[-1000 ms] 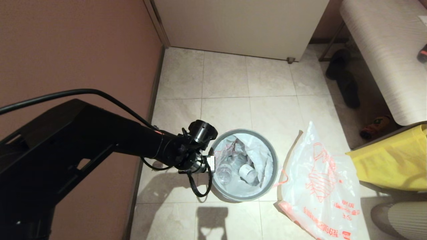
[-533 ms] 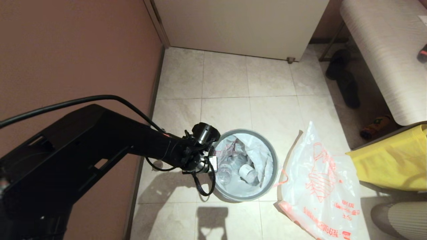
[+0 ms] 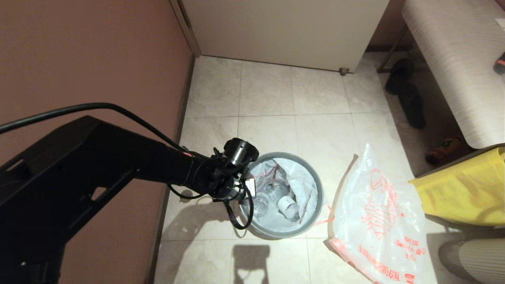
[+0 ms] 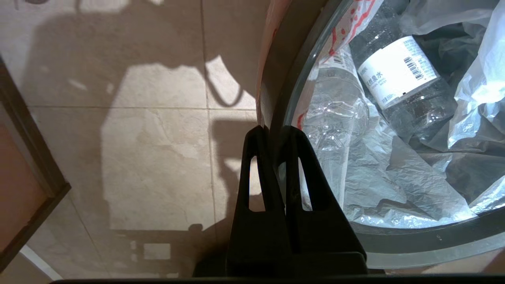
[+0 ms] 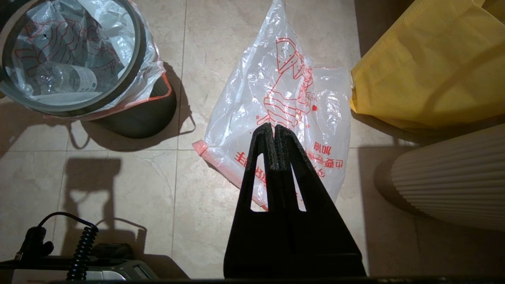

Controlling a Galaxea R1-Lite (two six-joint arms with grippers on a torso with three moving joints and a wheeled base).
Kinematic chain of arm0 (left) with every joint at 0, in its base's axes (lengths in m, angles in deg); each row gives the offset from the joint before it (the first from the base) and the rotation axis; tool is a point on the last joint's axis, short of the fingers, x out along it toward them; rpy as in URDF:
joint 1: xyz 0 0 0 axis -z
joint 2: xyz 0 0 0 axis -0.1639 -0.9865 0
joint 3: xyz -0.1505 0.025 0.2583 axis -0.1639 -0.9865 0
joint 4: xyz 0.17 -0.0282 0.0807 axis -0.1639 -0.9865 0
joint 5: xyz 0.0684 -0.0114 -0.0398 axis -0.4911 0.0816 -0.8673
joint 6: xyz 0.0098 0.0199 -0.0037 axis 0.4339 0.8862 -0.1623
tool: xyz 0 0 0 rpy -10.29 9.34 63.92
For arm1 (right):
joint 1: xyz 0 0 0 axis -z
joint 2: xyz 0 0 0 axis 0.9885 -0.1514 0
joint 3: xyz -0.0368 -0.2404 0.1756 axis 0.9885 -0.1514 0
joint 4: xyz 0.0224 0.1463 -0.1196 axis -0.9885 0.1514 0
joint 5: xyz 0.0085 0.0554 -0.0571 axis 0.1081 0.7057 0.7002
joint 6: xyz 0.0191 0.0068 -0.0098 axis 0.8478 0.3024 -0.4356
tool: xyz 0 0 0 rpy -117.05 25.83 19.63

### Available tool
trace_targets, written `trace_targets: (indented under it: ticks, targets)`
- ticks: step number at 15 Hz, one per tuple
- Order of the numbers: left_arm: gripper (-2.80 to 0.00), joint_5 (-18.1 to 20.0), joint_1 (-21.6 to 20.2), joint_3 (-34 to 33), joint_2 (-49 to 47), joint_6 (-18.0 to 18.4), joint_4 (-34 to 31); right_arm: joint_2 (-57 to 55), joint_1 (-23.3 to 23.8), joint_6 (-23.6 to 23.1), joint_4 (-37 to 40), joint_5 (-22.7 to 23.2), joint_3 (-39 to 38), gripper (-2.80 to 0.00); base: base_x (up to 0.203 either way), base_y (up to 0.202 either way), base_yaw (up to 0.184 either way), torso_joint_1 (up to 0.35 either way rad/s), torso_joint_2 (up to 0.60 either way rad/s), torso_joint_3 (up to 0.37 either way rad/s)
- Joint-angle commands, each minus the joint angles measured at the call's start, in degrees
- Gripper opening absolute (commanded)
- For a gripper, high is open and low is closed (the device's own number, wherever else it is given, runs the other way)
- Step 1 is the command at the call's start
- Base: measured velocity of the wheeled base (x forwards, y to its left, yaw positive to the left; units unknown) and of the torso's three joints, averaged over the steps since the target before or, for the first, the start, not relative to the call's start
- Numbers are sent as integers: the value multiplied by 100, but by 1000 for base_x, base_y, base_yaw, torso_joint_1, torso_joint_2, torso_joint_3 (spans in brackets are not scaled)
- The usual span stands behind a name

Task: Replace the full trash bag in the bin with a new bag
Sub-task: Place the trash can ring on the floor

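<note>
Black fingers of the left gripper (image 4: 276,132) were pressed together on the grey rim ring (image 4: 284,79) of the bin (image 5: 138,114), one finger outside the hoop and one inside, likely because that ring pins the liner and has to come off first. Just past the inner finger lay the full trash bag (image 4: 375,173), its film folded under the ring, with clear bottles (image 4: 402,79) resting inside. Beyond the bin's far side from that hand, the new bag (image 3: 375,221) lay flat on the tiled floor (image 3: 268,98), presumably set close for the swap. A yellow fabric bag (image 3: 469,189) sat farther out. The right gripper (image 5: 274,130) hung idle above the new bag, fingers closed on nothing.
</note>
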Motion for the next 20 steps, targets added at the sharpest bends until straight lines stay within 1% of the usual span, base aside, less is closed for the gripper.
trace_targets:
  ticks: [1,3,5,7,8,10,12,14,16,18,20]
  targets:
    - [-280,-181,68,-38,131,-28,-1,0,-2,-2,1,2,-1,-280,0,0,0,0,0,0]
    - [-280,-199,89,-68,289,-34,-7,0,-2,-2,6,2,-1,-280,0,0,0,0,0,0]
    - [-280,-199,238,-223,612,-30,-57,0,-2,-2,1,2,-1,-280,0,0,0,0,0,0]
    - [-280,-199,460,-299,961,-72,-364,0,-2,-2,1,2,-1,-280,0,0,0,0,0,0]
    - [-280,-199,508,-301,1142,-118,-471,0,-2,-2,1,2,-1,-280,0,0,0,0,0,0]
    - [-280,-216,517,-318,1580,-151,-644,0,-2,-2,1,2,-1,-280,0,0,0,0,0,0]
    - [-280,-351,461,-382,2053,-158,-844,0,-2,-2,1,2,-1,-280,0,0,0,0,0,0]
    - [-280,-576,307,-530,2649,-151,-995,0,-2,-2,7,2,-1,-280,0,0,0,0,0,0]
    - [-280,-776,6,-745,3221,-142,-1225,0,-2,-2,2,2,-1,-280,0,0,0,0,0,0]
    - [-280,-873,-419,-1207,3669,-152,-1497,0,-2,-2,8,2,-1,-280,0,0,0,0,0,0]
    - [-280,-927,-933,-1716,3887,-142,-1559,0,-2,-2,7,2,-1,-280,0,0,0,0,0,0]
